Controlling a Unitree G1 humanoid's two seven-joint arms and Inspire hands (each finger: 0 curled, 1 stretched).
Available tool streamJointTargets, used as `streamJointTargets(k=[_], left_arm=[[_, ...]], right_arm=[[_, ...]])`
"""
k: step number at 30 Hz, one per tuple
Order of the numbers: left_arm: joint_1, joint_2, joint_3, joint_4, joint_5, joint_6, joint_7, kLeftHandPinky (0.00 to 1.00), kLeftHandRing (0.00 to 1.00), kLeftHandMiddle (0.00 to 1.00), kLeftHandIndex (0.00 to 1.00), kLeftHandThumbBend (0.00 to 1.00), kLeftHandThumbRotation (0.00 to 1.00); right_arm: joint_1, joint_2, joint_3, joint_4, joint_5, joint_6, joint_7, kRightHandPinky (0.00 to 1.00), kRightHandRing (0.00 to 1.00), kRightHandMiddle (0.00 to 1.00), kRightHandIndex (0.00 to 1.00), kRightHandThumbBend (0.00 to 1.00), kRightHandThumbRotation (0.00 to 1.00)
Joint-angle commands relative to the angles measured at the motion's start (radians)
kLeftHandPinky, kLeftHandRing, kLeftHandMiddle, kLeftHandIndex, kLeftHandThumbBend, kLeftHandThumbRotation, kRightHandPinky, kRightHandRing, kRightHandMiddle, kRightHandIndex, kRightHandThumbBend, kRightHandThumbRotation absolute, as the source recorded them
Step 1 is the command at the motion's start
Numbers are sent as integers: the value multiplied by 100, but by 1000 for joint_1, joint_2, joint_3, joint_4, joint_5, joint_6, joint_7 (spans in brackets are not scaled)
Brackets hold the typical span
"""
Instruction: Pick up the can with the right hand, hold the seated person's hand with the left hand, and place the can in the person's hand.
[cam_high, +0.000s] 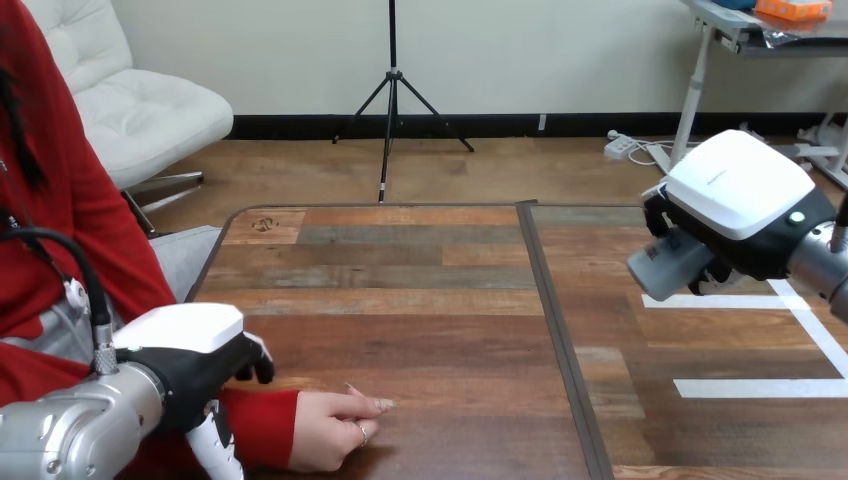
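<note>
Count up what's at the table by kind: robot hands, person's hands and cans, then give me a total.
Robot hands: 2, the left hand and the right hand
Person's hand: 1, resting on the table
Can: 1, gripped in the right hand
Total: 4

Grey can (668, 266) aloft at right, hands at lower left
The right hand (735, 205) grips the can above the table (430, 300); the left hand (190, 350) sits over the red sleeve (262, 425), just behind the person's hand (335, 428) resting on the wood.
</note>
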Motion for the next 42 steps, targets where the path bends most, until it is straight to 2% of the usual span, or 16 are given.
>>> streamJointTargets(k=[1, 11, 23, 34, 42], left_arm=[[-76, 9, -8, 8, 36, 18, -12, 74, 82, 83, 79, 93, 3], [-86, 6, -10, 28, 10, 24, -23, 66, 82, 83, 79, 94, 4], [-94, 17, -13, 54, -22, 5, -12, 79, 82, 82, 79, 92, 8], [-96, 22, -21, 81, -12, -32, 27, 80, 81, 80, 78, 90, 8], [-95, 12, -22, 98, -6, -44, 59, 79, 79, 79, 77, 85, 7]], right_arm=[[-71, -19, -21, 3, 30, 6, -15, 39, 47, 51, 46, 75, 0], [-72, -18, -17, 5, 23, 13, -21, 40, 47, 52, 47, 77, 0], [-72, -17, -14, 12, 19, 10, -38, 39, 47, 51, 46, 77, 0], [-77, -16, -9, 18, 12, 10, -62, 38, 45, 50, 46, 77, 0], [-76, -16, -14, 13, 20, 15, -39, 38, 46, 51, 46, 75, 0]])
